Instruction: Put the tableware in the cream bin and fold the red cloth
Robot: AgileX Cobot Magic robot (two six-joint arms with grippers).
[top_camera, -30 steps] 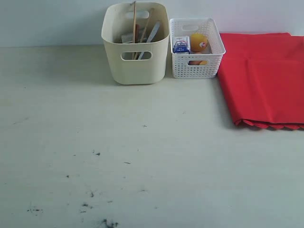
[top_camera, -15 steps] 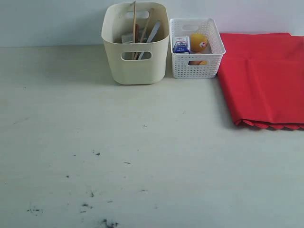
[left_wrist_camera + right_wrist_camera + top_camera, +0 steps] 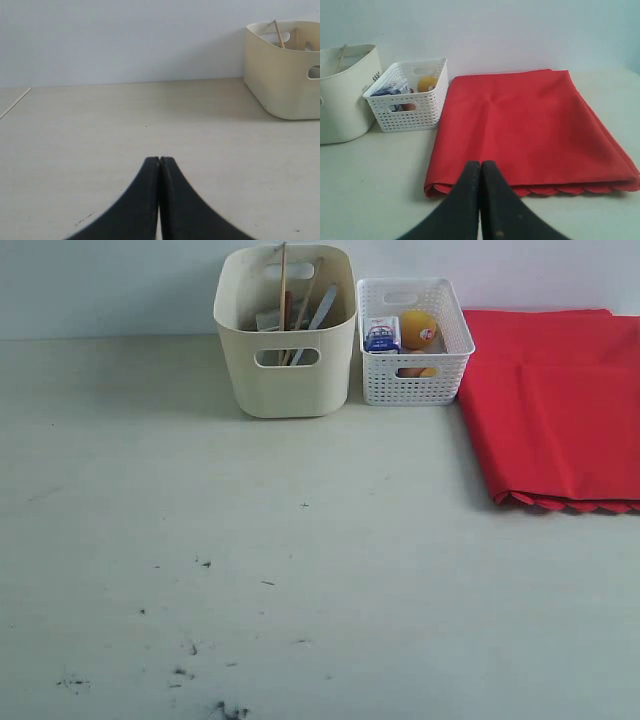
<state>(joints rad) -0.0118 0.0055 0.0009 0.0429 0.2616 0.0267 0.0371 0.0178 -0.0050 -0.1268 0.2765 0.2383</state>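
My left fingers (image 3: pixel 158 165) and right fingers (image 3: pixel 480 167) are clenched, empty. The cloth (image 3: pixel 530 125) sits folded just ahead of the right; bin (image 3: pixel 282 75) well ahead of the left.

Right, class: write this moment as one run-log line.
tableware: in cream bin | red cloth: folded, beside white basket | left tool: shut | right tool: shut

Two containers are standing on one table (image 3: pixel 320 540): one cream bin (image 3: pixel 285 390) and one white lattice basket (image 3: pixel 415 388). One red cloth (image 3: pixel 560 410) is lying there. Two wooden chopsticks (image 3: pixel 283 275) and one steel knife (image 3: pixel 324 306) are sticking out of the bin. One orange (image 3: pixel 418 328) and one small carton (image 3: pixel 382 334) are sitting in the basket. Two grippers are showing: the left gripper (image 3: pixel 159 162) and the right gripper (image 3: pixel 480 166).
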